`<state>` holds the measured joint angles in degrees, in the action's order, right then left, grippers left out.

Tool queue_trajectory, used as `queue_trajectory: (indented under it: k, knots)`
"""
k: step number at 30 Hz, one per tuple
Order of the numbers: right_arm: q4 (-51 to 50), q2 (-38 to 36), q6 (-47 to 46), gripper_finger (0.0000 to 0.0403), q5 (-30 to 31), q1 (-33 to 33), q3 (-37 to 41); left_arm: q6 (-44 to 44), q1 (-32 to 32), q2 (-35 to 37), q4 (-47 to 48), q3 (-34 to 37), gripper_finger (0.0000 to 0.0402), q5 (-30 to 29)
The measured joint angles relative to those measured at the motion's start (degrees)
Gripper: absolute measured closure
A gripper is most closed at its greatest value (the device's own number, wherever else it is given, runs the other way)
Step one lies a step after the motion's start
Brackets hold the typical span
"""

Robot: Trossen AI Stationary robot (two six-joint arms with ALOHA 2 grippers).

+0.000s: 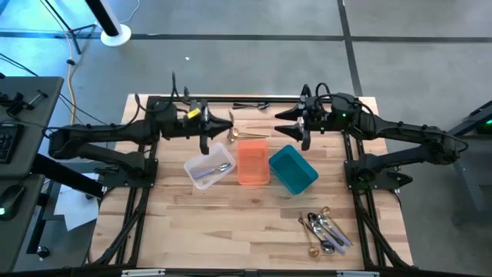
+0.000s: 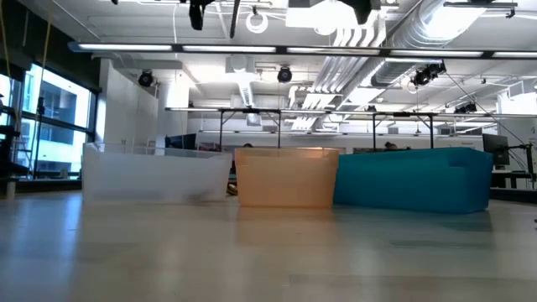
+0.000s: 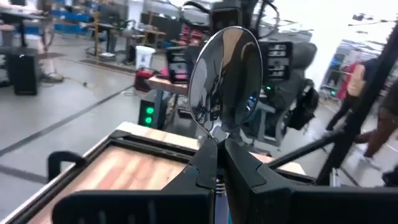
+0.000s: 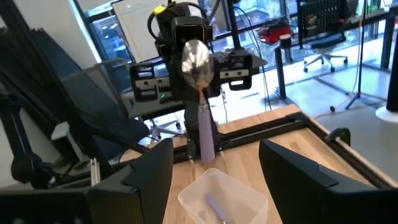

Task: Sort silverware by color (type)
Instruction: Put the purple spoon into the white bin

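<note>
My left gripper (image 3: 217,155) is shut on a spoon (image 4: 198,59) with a shiny silver bowl and a lavender handle, held in the air near the far side of the clear bin (image 1: 209,169). My right gripper (image 4: 214,186) stands open a little to the spoon's right, level and facing it, with nothing between its fingers. A lavender-handled piece (image 4: 214,205) lies in the clear bin. Several more pieces of silverware (image 1: 324,229) lie in a heap on the table at the near right. My left gripper pinches the spoon's neck (image 3: 217,138), just below the bowl, between its two fingers. The fingers lie level, pointing toward the table's right, across the spoon. The spoon stands upright, bowl up, its lavender handle (image 4: 205,134) hanging below the fingers, clear of table and bins.
An orange bin (image 1: 253,161) and a teal bin (image 1: 293,169) stand in a row to the right of the clear bin. A gold piece (image 1: 252,136) lies on the table just behind the orange bin. Dark pieces (image 1: 250,104) lie at the far edge.
</note>
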<state>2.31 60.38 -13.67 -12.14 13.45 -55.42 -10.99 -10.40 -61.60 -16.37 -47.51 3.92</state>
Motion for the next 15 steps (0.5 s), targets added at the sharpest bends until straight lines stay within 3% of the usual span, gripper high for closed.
queue_trajectory:
  k: [5, 15]
  knots:
    - [1.83, 0.0, 2.28, 0.018, -0.09, 0.0, 0.0, 1.65, 1.11, -0.64, -4.9, -0.11, 0.0401, -0.01]
    - [1.88, 0.0, 2.22, 0.018, -0.08, 0.0, 0.0, 1.67, 1.1, -0.62, -4.91, -0.11, 0.0401, -0.04]
